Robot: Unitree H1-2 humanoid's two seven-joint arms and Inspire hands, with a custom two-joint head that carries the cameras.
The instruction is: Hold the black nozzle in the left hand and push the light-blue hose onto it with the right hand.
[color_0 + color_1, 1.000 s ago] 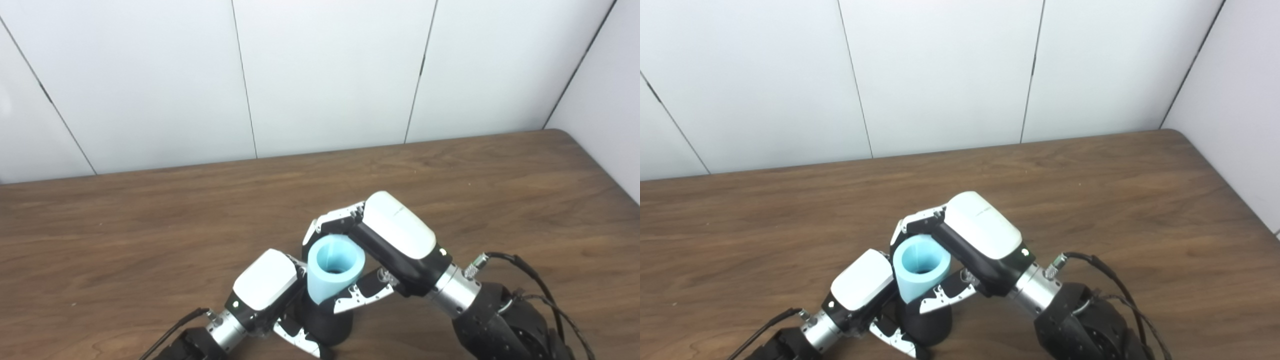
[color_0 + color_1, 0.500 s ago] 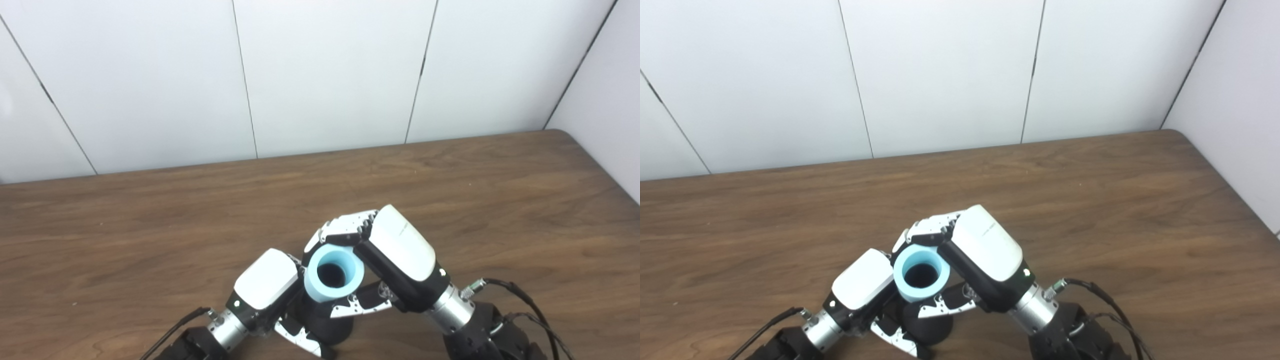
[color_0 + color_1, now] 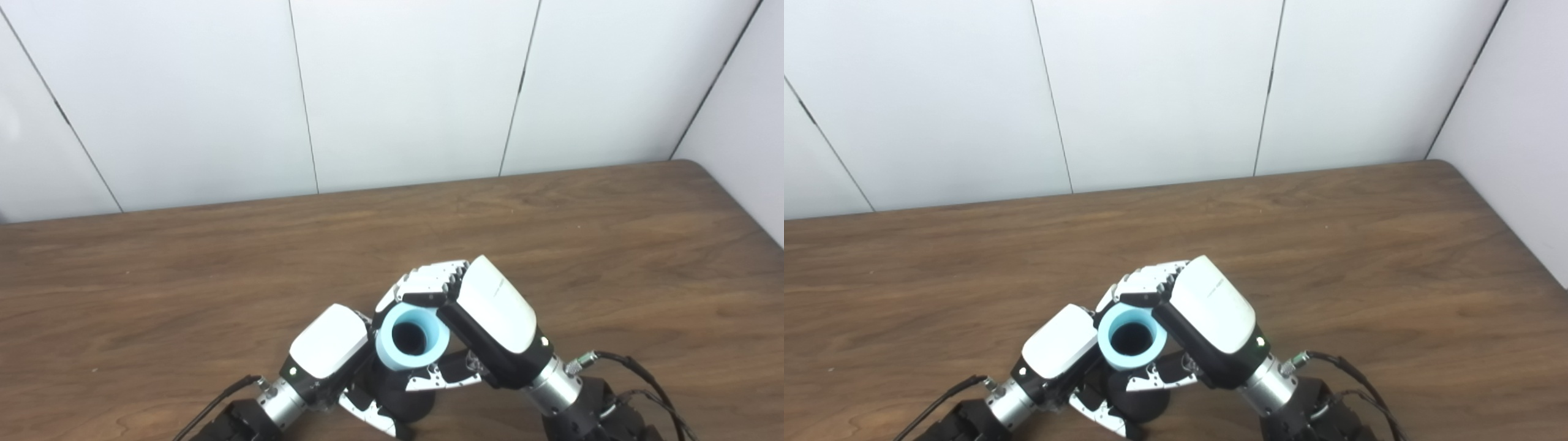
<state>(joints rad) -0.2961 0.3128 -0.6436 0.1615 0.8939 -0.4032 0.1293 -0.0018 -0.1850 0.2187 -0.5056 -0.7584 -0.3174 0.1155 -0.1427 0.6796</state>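
**A:** What sits at the left of the frame?

**B:** The left hand, white-backed with black fingers, reaches in from seven o'clock over the brown wood-grain table. Its fingers are curled around the black, flared plastic nozzle, gripping it low near the bottom edge.

**A:** And the hose?

**B:** The short light-blue cylindrical hose stands just above the nozzle, at its twelve o'clock, open mouth facing the camera, its bore showing dark inside. Its lower end meets the nozzle's top; how deep it sits cannot be told.

**A:** To the right?

**B:** The right hand comes in from five o'clock. Its fingers wrap over the hose's far rim and its thumb presses the near side, so it is closed tightly on the hose. The white panelled wall stands behind, at twelve o'clock.
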